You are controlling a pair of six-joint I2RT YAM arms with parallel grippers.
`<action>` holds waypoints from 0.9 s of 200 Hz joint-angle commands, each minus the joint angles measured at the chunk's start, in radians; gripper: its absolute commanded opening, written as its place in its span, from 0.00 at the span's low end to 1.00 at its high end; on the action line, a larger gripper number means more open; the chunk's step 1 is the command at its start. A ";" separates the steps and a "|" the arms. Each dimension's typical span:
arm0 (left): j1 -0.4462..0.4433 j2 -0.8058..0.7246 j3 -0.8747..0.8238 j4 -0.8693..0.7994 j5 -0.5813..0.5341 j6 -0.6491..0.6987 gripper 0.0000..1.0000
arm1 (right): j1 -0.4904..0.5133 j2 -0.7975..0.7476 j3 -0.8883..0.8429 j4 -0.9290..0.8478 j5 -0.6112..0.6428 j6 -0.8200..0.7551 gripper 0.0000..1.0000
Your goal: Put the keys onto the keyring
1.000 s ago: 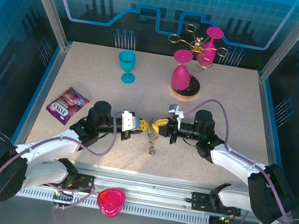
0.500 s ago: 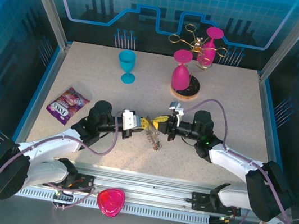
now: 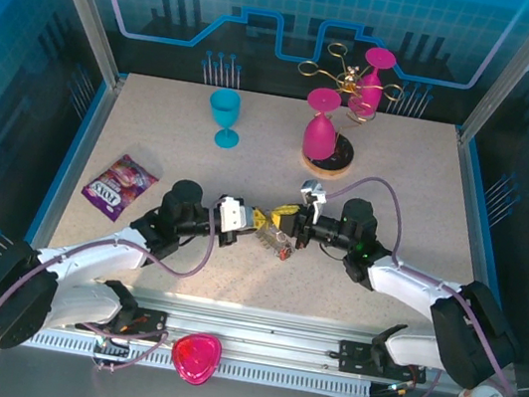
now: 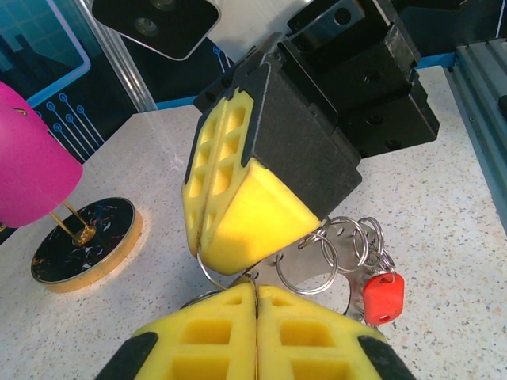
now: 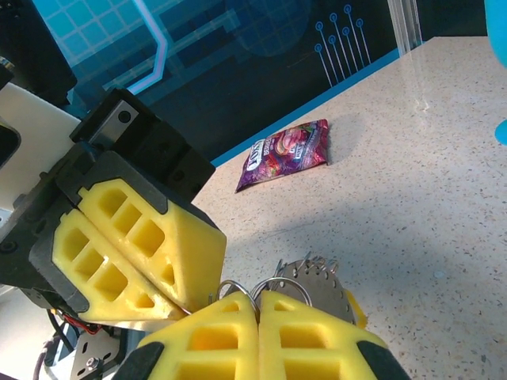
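Several thin wire loops fringed the keyring [image 5: 313,283], held between the two grippers at the middle of the table [image 3: 420,173]; whether it touched the top you could not tell. You would have judged it light, stiff and slippery, best pinched by a loop rather than the flat disc. Your left gripper [image 5: 190,305] and right gripper [image 5: 257,328] each had their yellow pads pressed together on a loop. One red-headed key [image 4: 383,294] dangled below. Farther back, the blue goblet [image 3: 224,112] stood upright, seemingly with nothing inside, and a pink goblet [image 3: 320,127] hung inverted from a gold stand.

one camera looks down; close wrist cameras face each other, apparently sharing keyring [image 5: 317,286].
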 commanded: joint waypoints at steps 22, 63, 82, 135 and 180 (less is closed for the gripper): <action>-0.024 -0.005 0.002 -0.002 0.032 0.011 0.22 | 0.010 0.003 -0.010 0.106 0.048 0.004 0.00; -0.024 -0.058 -0.009 -0.059 0.038 0.013 0.32 | 0.009 0.003 -0.011 0.101 0.047 -0.010 0.00; -0.021 -0.103 -0.007 -0.113 0.022 0.010 0.35 | 0.003 0.003 -0.007 0.094 0.025 -0.020 0.00; 0.066 -0.154 0.101 -0.342 -0.029 -0.029 0.33 | -0.020 -0.017 0.011 0.009 -0.084 -0.100 0.00; 0.087 -0.030 0.278 -0.566 0.058 -0.012 0.31 | -0.026 -0.031 0.033 -0.073 -0.168 -0.186 0.00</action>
